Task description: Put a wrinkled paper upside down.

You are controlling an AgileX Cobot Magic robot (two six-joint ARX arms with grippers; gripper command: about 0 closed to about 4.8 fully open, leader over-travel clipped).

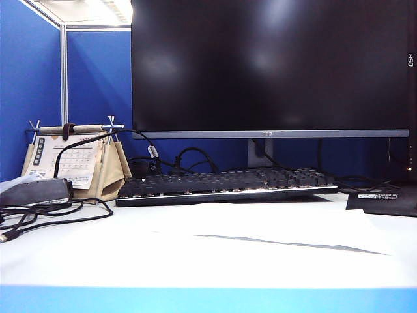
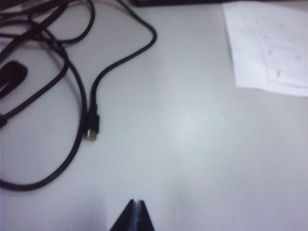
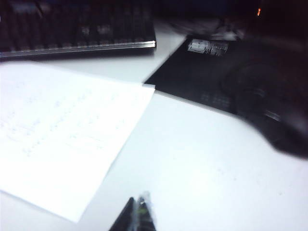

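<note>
So in the exterior view the wrinkled paper (image 1: 260,228) is lying flat on the white bench (image 1: 78,254), in front of the black keyboard (image 1: 228,184) and under the big dark monitor (image 1: 270,65). It's a thin white sheet, barely standing out from the bench; one edge is lifted a bit and throws a thin dark shadow line. Its long axis runs across the view, parallel to the keyboard. Off to the left there's a desk calendar (image 1: 71,160) on a beige stand and a bunch of black cables (image 1: 45,215). Neither claw shows up here.

Left wrist view: the left claw (image 2: 136,211) is pressed together, hanging over bare bench with nothing in it. This one shows a loose cable with a USB plug (image 2: 91,131) near the claw, and a corner of the paper (image 2: 269,43) well apart from it, with faint print and a crease line you can't see from outside.

Right wrist view: the right claw (image 3: 138,211) is closed too, empty, just beside the paper's (image 3: 62,134) near edge. Faint print lines show up on the sheet. One corner points toward a black mouse pad (image 3: 202,82) and touches it. The keyboard (image 3: 77,29) sits beyond the sheet.
</note>
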